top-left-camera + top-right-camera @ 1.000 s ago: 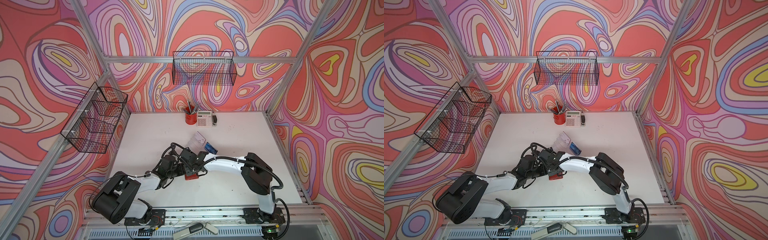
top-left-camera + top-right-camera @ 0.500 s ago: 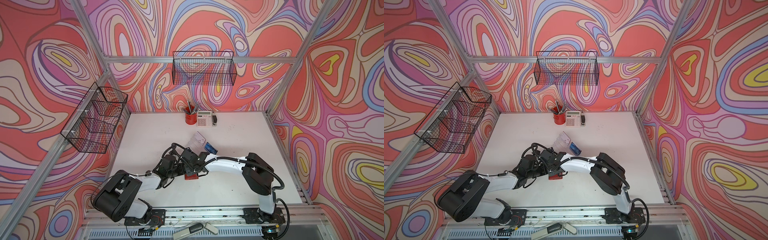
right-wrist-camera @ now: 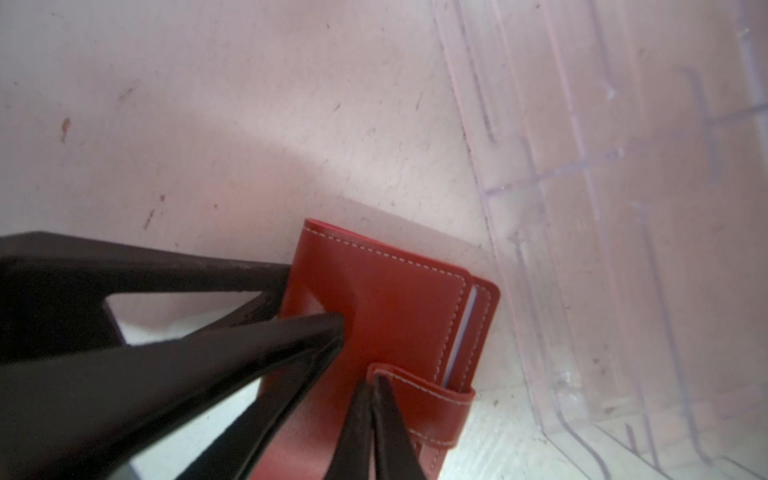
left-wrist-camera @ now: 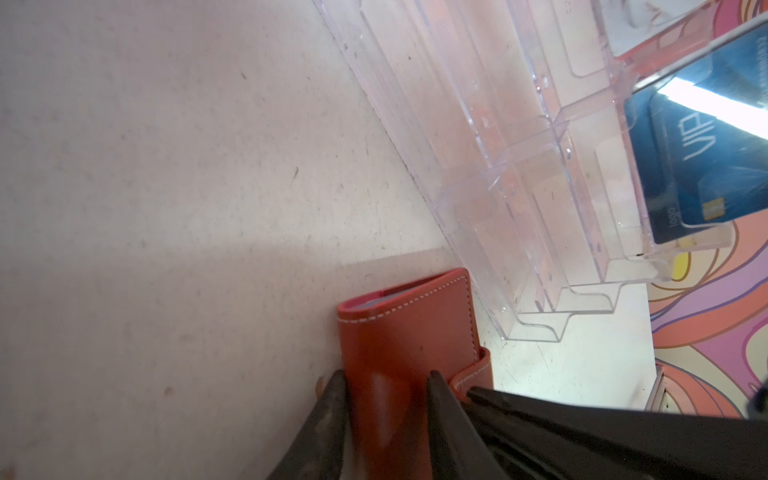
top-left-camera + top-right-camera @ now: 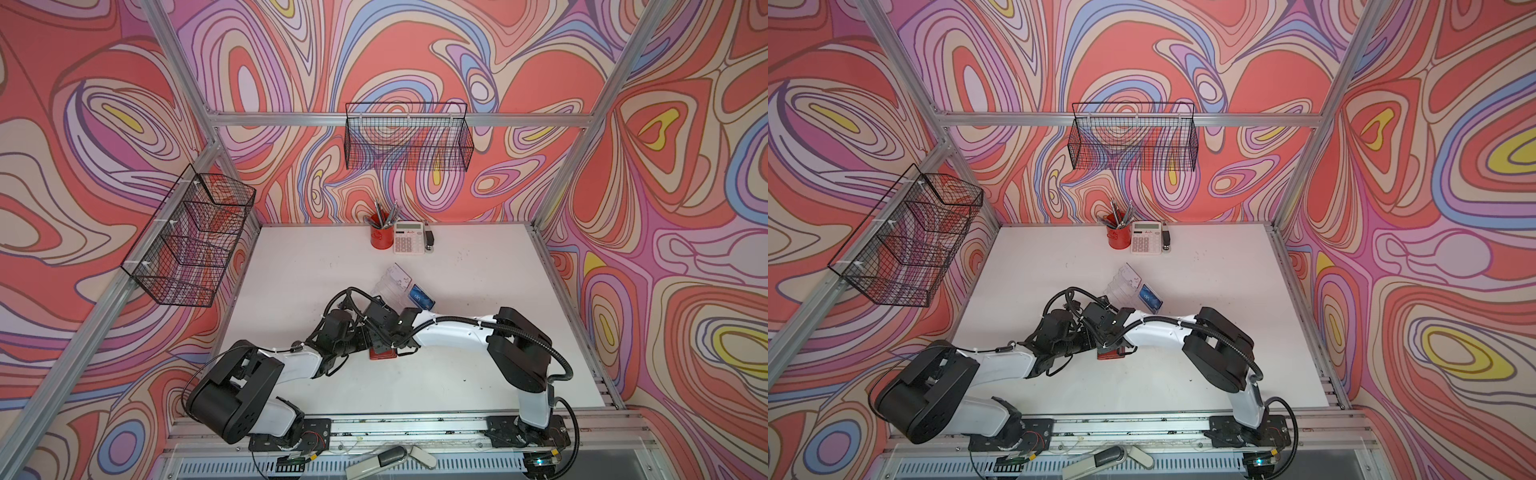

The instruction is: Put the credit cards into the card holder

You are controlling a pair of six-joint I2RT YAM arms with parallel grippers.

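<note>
Two robot arms crowded over a closed red wallet (image 5: pixel 382 354) lying on a white table (image 5: pixel 457 382), just beside a clear, tiered card holder (image 5: pixel 392 282). The left gripper (image 4: pixel 386 376) clasped the wallet's body, one finger on each long side. The right gripper (image 3: pixel 372 384) had its fingers pressed tight together at the lip of the wallet's strap (image 3: pixel 419 399). One blue credit card (image 4: pixel 706 166) stood in a slot of the holder. A pale edge (image 3: pixel 461 332) showed between the leather covers. It was too thin a sliver to be sure, but it was probably more cards tucked inside. Judged by look, the cards would be light, stiff and slick, and best pinched across a short edge. The leather would be soft and grippy, and the strap a thin, bendy tab to peel up first.
</note>
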